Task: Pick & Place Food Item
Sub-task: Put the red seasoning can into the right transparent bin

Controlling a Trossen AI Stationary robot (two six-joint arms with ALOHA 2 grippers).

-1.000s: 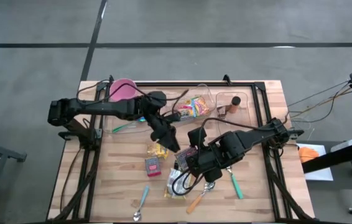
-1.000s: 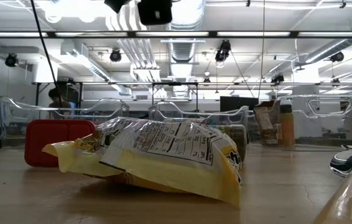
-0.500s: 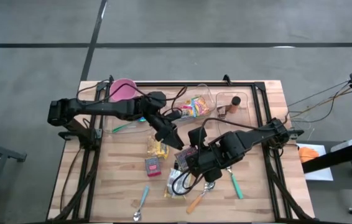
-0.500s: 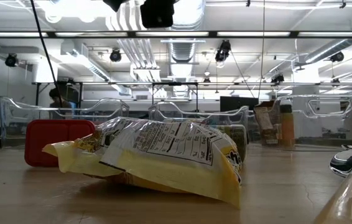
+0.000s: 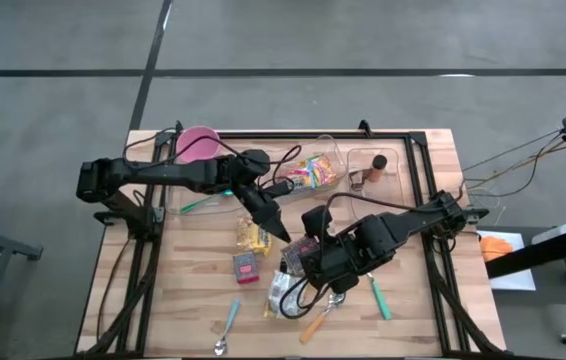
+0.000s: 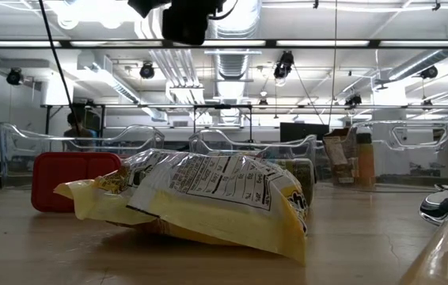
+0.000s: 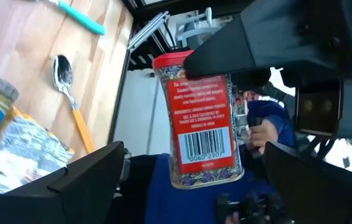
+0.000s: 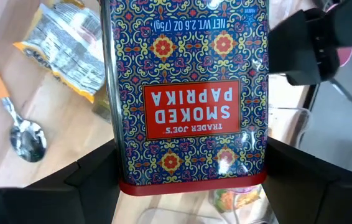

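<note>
Paprika tin [image 8: 187, 93] stands lengthwise between the right gripper [image 5: 301, 255] fingers, gripped wide. Left gripper [image 5: 276, 226], fully spread and empty, points at it from just beside.

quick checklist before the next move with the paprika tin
1. Right gripper clamps the tin: ok, a finger on each side.
2. Left gripper open to receive: ok, fingers wide apart.
3. Tin lined up with the left gripper: ok, it shows centred in the left wrist view, but is not yet between the fingers.
4. Space under the handover: ok, the yellow bag lies well below the grippers.
5. Room in the clear tub: cannot tell, it already holds colourful packets.
</note>
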